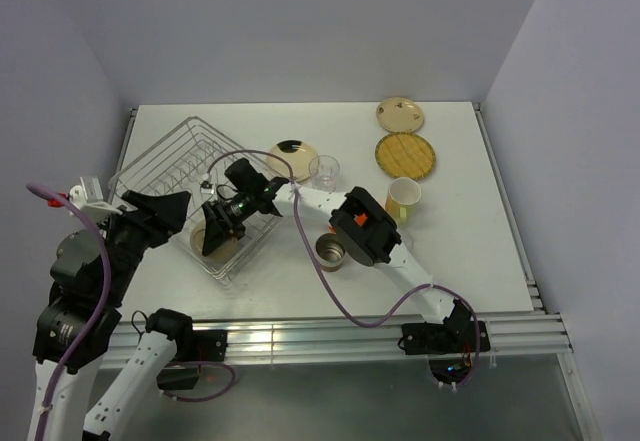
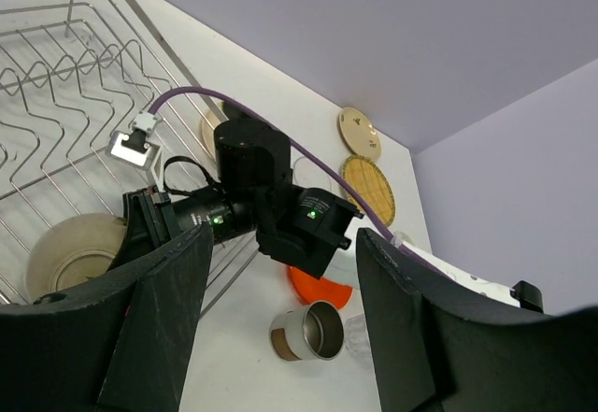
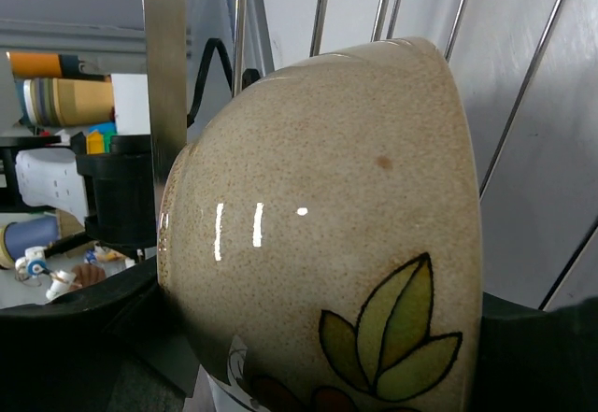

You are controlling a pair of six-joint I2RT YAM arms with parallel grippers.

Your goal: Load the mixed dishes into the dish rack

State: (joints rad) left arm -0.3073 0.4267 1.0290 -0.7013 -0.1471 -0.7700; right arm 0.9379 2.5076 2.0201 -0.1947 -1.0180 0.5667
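Note:
The silver wire dish rack (image 1: 170, 166) stands at the left of the table. My right gripper (image 1: 215, 229) reaches into its near corner, shut on a cream speckled bowl (image 3: 327, 197) with a leaf pattern. The bowl lies low in the rack (image 2: 70, 258). My left gripper (image 1: 175, 211) hangs open and empty beside the rack's near left side. On the table are the metal cup (image 1: 330, 251), a clear glass (image 1: 324, 170), the pale yellow mug (image 1: 403, 199), the tan woven plate (image 1: 404, 154) and two cream plates (image 1: 401, 113) (image 1: 292, 159). The orange plate (image 2: 318, 286) shows under my right arm.
A second clear glass (image 2: 360, 333) stands by the metal cup (image 2: 304, 333). The right arm's purple cable (image 1: 320, 261) loops over the table's middle. Upright prongs (image 2: 75, 85) fill the rack's far part. Walls close in the table's back and sides.

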